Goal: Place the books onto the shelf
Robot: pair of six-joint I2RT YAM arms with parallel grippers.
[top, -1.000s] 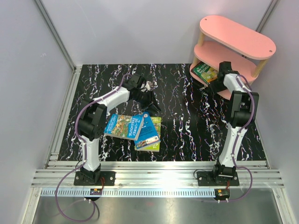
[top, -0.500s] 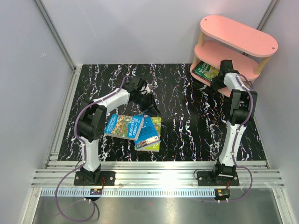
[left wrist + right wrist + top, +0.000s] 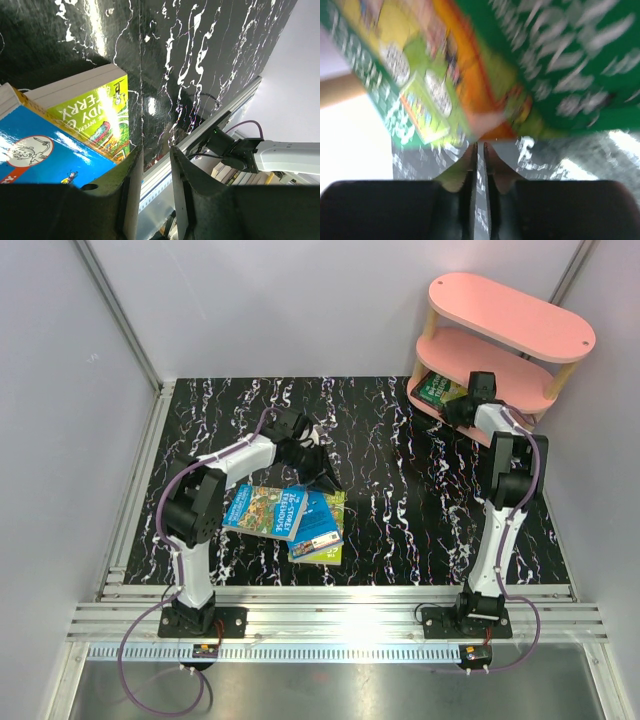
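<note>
Dark green book (image 3: 437, 390) is seen on the lowest tier of the pink shelf (image 3: 510, 325), at its left end, cover up and part of it poking past the board edge. In the right wrist view the same green cover (image 3: 520, 65) fills the upper half of the frame, heavily blurred. Right gripper (image 3: 455, 408) is placed right at that book's near edge; its jaws (image 3: 479, 146) are shown almost together with only a thin slit, and whether they are released or clenched cannot be told. Contact with the book cannot be told either.

Three more books are left on the black marbled table (image 3: 400, 500), near its front: a blue landscape-cover book (image 3: 263, 510), beside it a blue book (image 3: 315, 523) laid on top of a yellow-green book (image 3: 337, 502). Left gripper (image 3: 322, 470) is held just behind this pile, above the yellow-green book's corner (image 3: 97, 120). Its jaws (image 3: 156, 149) are parted by a narrow gap, nothing gripped between them.
</note>
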